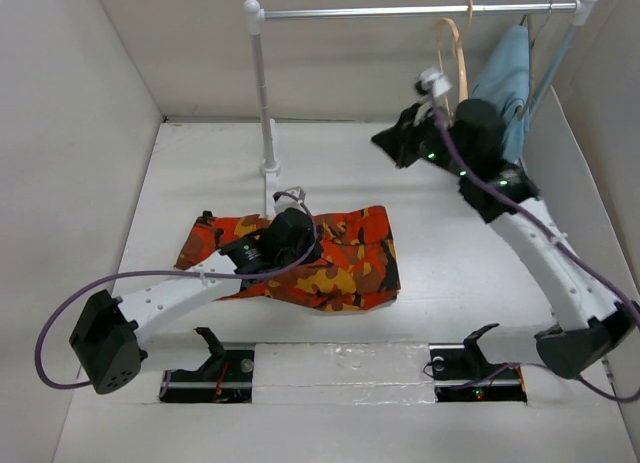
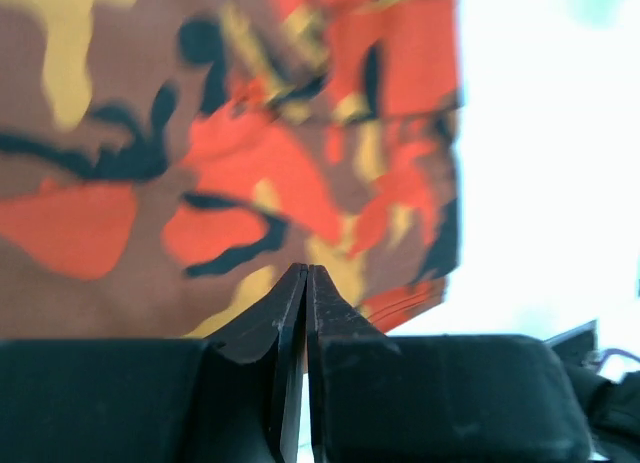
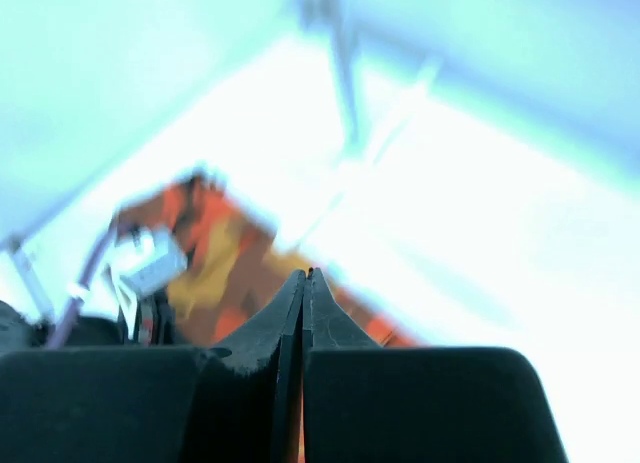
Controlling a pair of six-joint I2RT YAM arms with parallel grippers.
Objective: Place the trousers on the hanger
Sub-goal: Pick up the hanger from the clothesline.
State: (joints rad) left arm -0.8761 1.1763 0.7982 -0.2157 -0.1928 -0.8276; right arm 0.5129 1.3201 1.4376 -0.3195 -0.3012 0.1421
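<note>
The trousers (image 1: 345, 253) lay folded flat on the table (image 1: 450, 273), left of centre, while the hanger (image 1: 461, 53) hung by its hook from the rail (image 1: 400, 13), just beside a light-blue cloth (image 1: 505, 78). The left gripper (image 2: 306, 275) hovered low over the camouflage fabric, jaws pressed together and holding nothing. The right gripper (image 3: 304, 276) was raised near the hanger, jaws likewise pressed together and empty. The task looked barely begun, with nothing grasped. Next, the right jaws would likely need to spread and take the hanger, and the left to spread and pinch a fabric edge
</note>
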